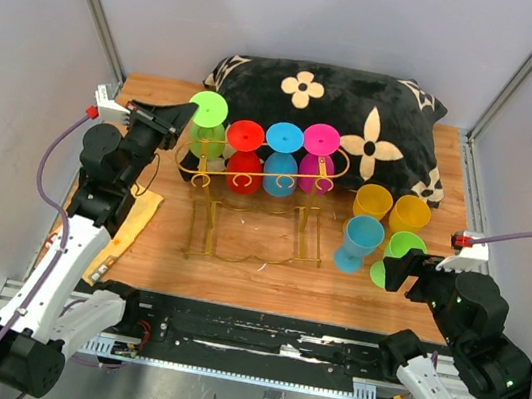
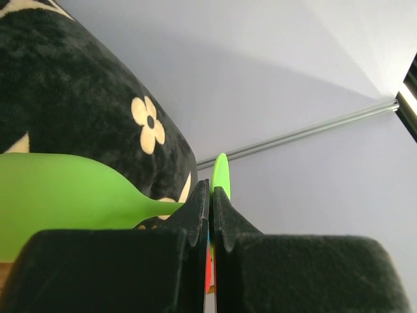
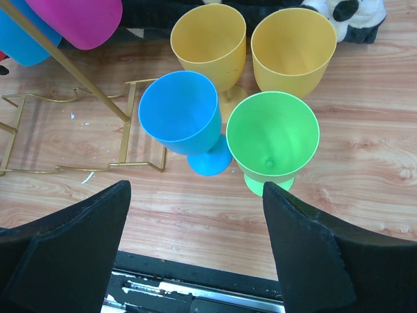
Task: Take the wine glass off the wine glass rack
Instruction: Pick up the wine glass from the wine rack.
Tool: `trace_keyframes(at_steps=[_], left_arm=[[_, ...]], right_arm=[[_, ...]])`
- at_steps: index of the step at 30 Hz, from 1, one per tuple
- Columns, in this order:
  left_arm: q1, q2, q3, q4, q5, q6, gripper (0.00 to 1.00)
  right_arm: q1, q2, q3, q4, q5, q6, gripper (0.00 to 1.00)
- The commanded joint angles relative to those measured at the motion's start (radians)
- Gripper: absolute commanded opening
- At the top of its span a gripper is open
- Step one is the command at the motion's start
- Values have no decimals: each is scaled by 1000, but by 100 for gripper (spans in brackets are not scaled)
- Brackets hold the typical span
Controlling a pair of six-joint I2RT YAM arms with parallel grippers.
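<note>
The gold wire wine glass rack (image 1: 260, 174) stands on the wooden table in front of a black pillow. Lime green (image 1: 208, 119), red (image 1: 244, 151), blue (image 1: 282, 154) and magenta (image 1: 318, 155) wine glasses hang in it upside down. My left gripper (image 1: 183, 116) is shut on the thin edge of the lime green glass's foot (image 2: 220, 175) at the rack's left end; its bowl (image 2: 58, 195) shows at left in the left wrist view. My right gripper (image 3: 195, 215) is open and empty near the table's front right edge.
Two yellow glasses (image 1: 374, 203) (image 1: 411, 213), a blue glass (image 1: 361, 240) and a green glass (image 1: 402, 249) stand upright right of the rack. A black flowered pillow (image 1: 359, 123) lies behind it. A yellow cloth (image 1: 136, 220) lies at left.
</note>
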Motion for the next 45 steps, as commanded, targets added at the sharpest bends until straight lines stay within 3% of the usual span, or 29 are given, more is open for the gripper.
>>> trace_keyframes(at_steps=[1,18,26,35,38,45], left_arm=[[11,8,-10,50,-34,-10,1],[11,14,-35,83,-62,-19,0],[11,9,-37,91,-167,-38,1],[11,26,-38,113,-131,-41,1],[11,-11,-15,77,-182,50,1],[11,-126,174,-206,-438,449,0]], right_arm=[[-2,-8,1,-4,14,-4,83],[-2,1,2,-2,11,-2,83],[-2,0,7,-1,8,1,83],[-2,-3,12,-1,5,7,83],[-2,-2,22,-4,6,5,83],[-3,5,46,2,7,10,83]])
